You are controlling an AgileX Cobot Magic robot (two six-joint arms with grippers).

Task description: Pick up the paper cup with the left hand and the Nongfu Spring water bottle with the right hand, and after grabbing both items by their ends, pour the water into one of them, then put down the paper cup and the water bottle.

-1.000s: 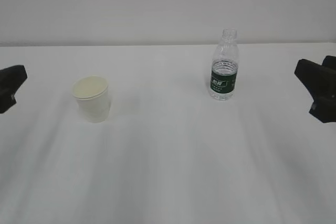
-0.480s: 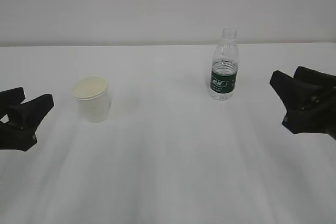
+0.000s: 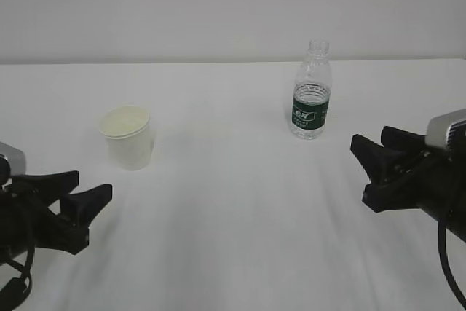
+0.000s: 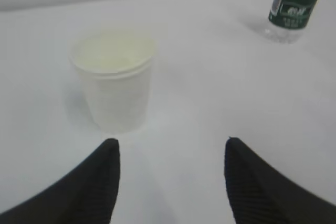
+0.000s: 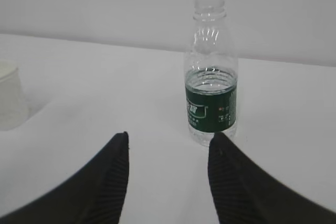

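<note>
Both hands, left hand [image 3: 76, 205] and right hand [image 3: 377, 167], reach low over the table, jaws apart, empty.

The bottle [image 5: 210, 85], at center right of the right wrist frame, carries a dark green label [image 5: 210, 108] with white marks and fine print, all too blurred to read. The same label at upper right of the left wrist frame is equally illegible. No other text shows.
</note>
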